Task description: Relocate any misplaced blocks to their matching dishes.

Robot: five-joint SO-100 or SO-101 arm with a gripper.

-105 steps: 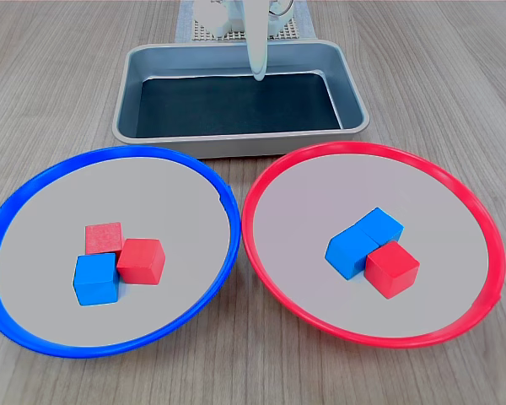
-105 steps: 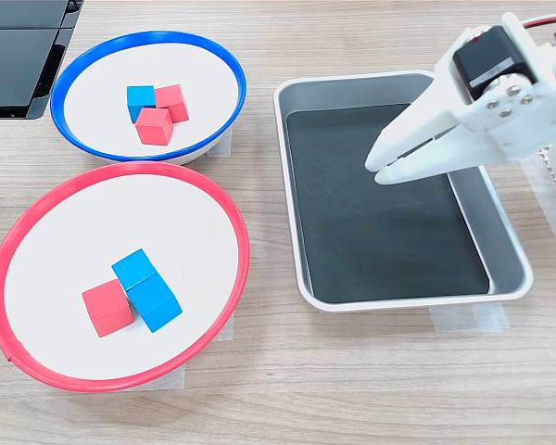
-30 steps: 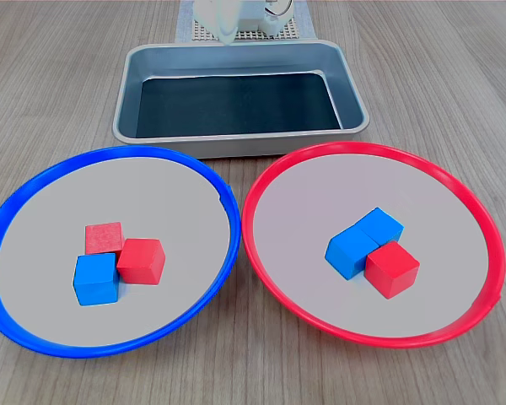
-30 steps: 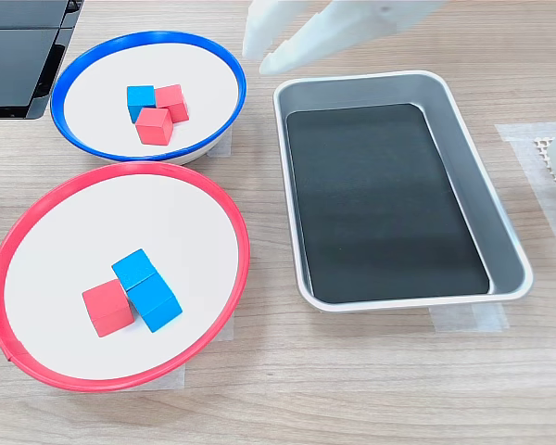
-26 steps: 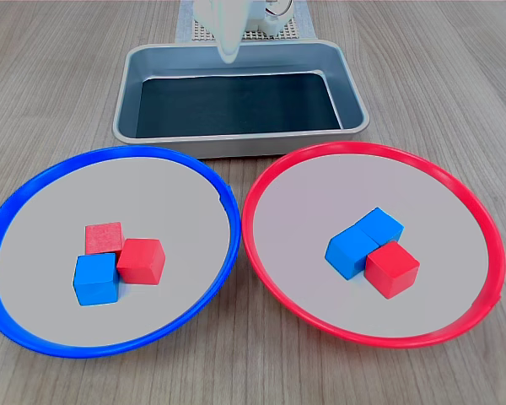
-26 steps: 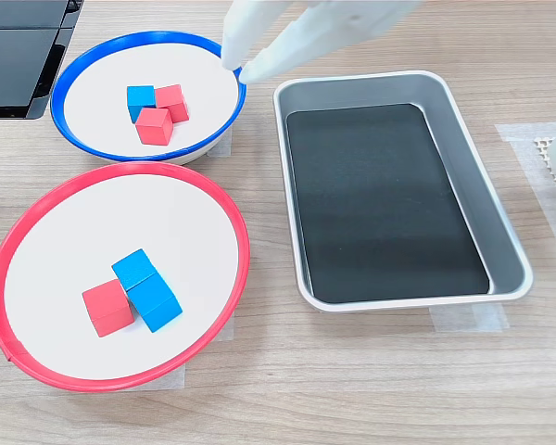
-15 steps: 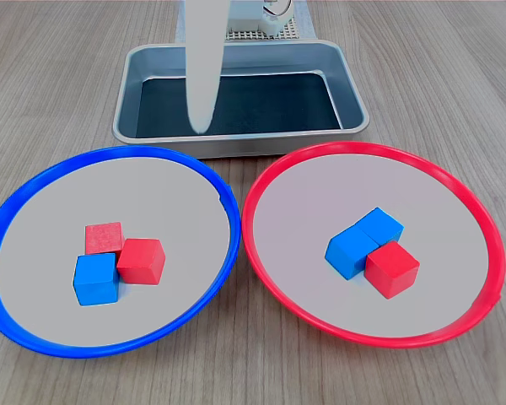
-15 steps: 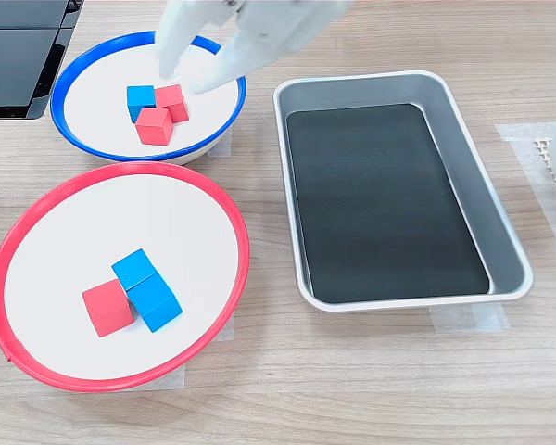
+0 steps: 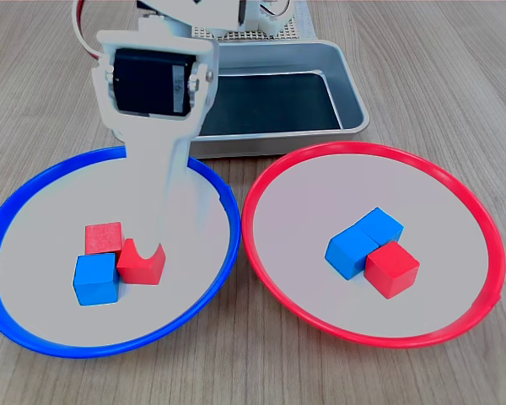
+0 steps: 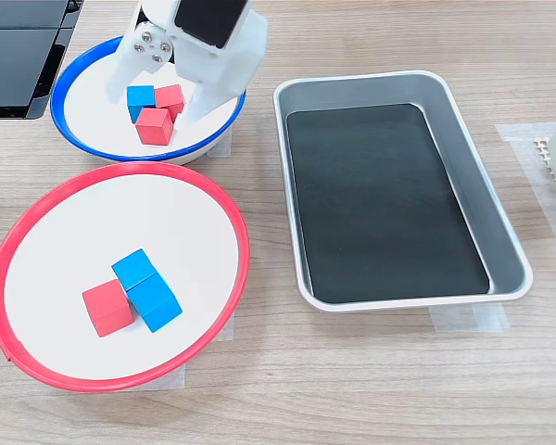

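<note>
The blue-rimmed dish [image 9: 42, 219] [image 10: 88, 119] holds two red blocks [image 9: 104, 238] [image 9: 140, 263] and one blue block [image 9: 95, 279], all touching. In the second exterior view they are the blue block [image 10: 141, 99] and the red blocks [image 10: 172, 99] [image 10: 155, 127]. The red-rimmed dish [image 9: 320, 190] [image 10: 120, 218] holds two blue blocks [image 9: 378, 226] [image 9: 351, 251] and one red block [image 9: 391, 269]. My white gripper [image 9: 150, 251] [image 10: 157, 100] is open, low over the blue-rimmed dish, with its fingers on either side of the cluster. One fingertip [image 9: 156, 250] is at the nearer red block.
A rectangular grey metal tray [image 9: 351, 93] [image 10: 505, 232] with a dark floor lies beyond the dishes. The arm's base [image 9: 253, 17] stands behind it. A black object [image 10: 18, 46] sits at the second exterior view's top left, close to the blue-rimmed dish.
The gripper has swung from over the tray to the blue-rimmed dish and come down around the blocks there. No block has moved.
</note>
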